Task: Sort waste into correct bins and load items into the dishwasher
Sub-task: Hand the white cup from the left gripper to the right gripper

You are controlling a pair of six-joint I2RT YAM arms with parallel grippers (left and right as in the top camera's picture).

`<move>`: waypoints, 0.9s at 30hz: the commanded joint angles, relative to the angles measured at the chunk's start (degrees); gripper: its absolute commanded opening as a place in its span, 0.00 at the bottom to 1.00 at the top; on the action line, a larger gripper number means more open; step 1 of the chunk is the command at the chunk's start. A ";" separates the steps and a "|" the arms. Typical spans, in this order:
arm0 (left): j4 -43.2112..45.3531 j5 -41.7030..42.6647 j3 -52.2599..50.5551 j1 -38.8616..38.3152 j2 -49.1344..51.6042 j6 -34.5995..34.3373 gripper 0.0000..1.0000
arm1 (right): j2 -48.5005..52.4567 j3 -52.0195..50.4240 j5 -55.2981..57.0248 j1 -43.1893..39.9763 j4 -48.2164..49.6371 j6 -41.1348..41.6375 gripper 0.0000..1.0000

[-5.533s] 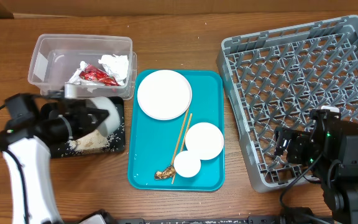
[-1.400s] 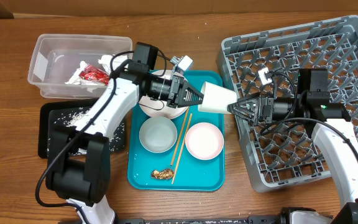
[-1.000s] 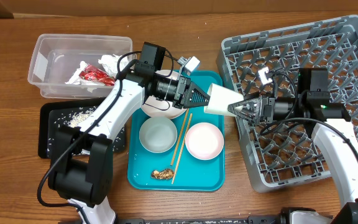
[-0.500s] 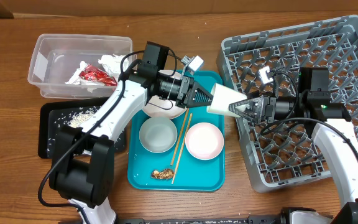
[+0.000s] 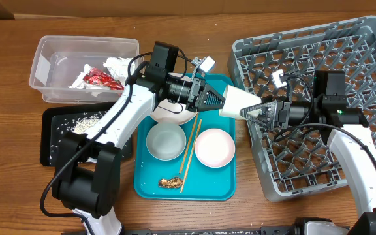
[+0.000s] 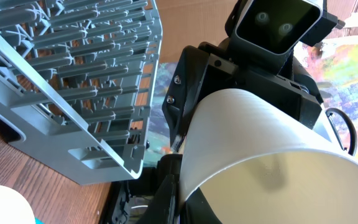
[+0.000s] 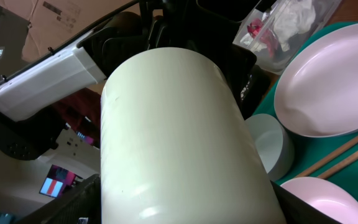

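**White cup held in mid-air between the two arms**

Reading the overhead view as a clock face, the white cup (image 5: 235, 102) lies on its side in the air, just off centre toward 2 o'clock. It hangs over the right edge of the teal tray (image 5: 217, 189), close beside the grey dish rack (image 5: 305, 36) that fills the 3 o'clock side of the bench (image 5: 194, 26).

The left fingers (image 5: 219, 102) are pinched shut on the cup's rim at its wider, 9 o'clock end. The right fingers (image 5: 253, 114) stand wide apart astride its narrower, closed 3 o'clock end. Whether they press on it cannot be told.

On the teal tray:
- a large plate (image 5: 175, 117) sits at 12 o'clock, partly under the left arm;
- a bowl (image 5: 166, 141) and a smaller plate (image 5: 214, 147) sit lower down, with the chopsticks (image 5: 188, 156) between them;
- a brown scrap (image 5: 171, 183) lies near 7 o'clock.

At 10 o'clock on the bench, the clear tub (image 5: 51, 49) holds a red wrapper (image 5: 100, 79) and napkins (image 5: 119, 64). Just below it, at 9 o'clock, the black tray (image 5: 49, 147) carries rice (image 5: 77, 122).
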 commanded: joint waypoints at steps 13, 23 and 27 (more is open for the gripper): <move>0.22 -0.68 0.79 -1.27 0.44 -0.59 0.04 | 0.17 1.27 -2.05 -0.11 1.66 -0.42 0.71; 0.17 -1.42 0.79 -1.27 0.44 -0.57 0.11 | 0.17 1.27 -1.99 -0.11 1.66 -0.42 0.59; -0.42 -4.79 0.79 -1.16 0.44 -0.59 0.40 | 0.17 1.27 -0.33 -0.11 1.27 0.00 0.52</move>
